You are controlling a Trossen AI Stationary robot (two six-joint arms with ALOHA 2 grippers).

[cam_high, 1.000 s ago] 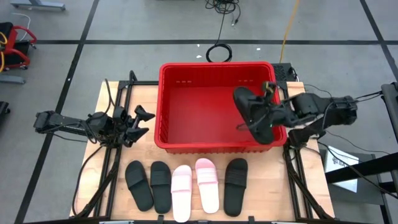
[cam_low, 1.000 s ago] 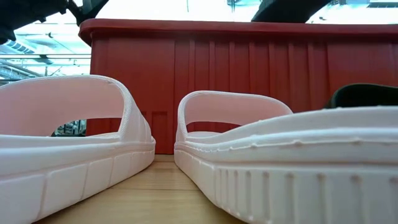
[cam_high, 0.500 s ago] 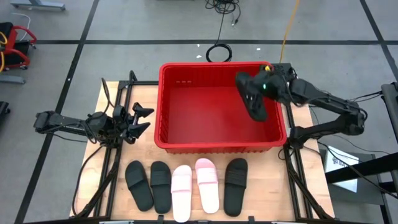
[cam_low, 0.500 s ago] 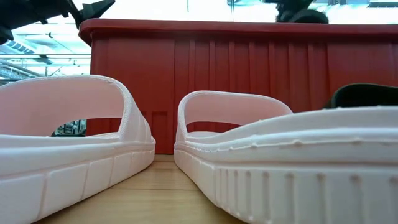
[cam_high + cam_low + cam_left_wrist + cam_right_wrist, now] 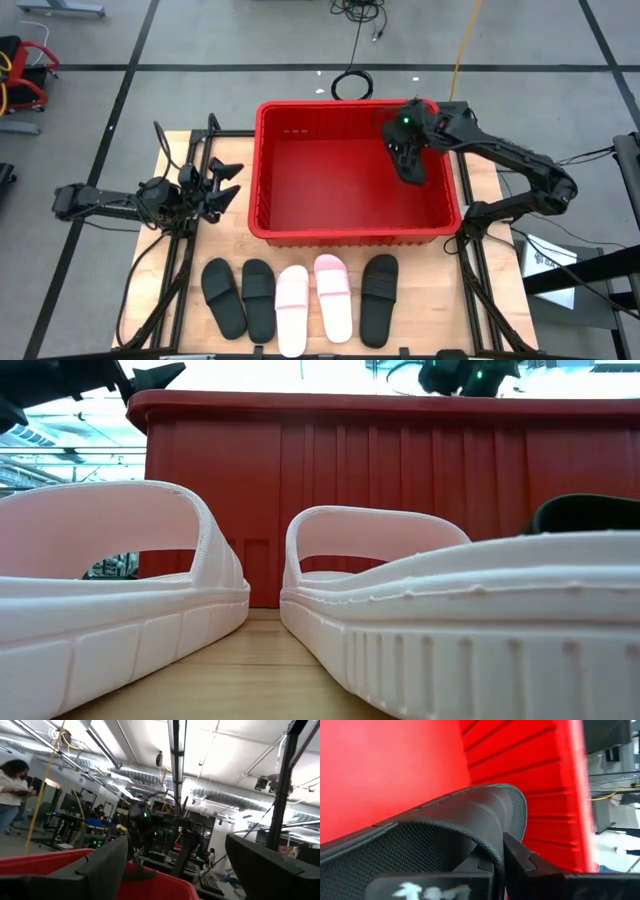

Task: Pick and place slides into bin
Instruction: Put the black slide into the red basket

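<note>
The right gripper was clamped tight on a black slide, holding it above the back right corner of the red bin, the sandal hanging inside the rim line over the bin's floor. The left gripper waited with its fingers spread wide and empty just beside the bin's left wall. On the wooden table in front of the bin lay a row of five slides: two black, two pale pink and one more black.
</note>
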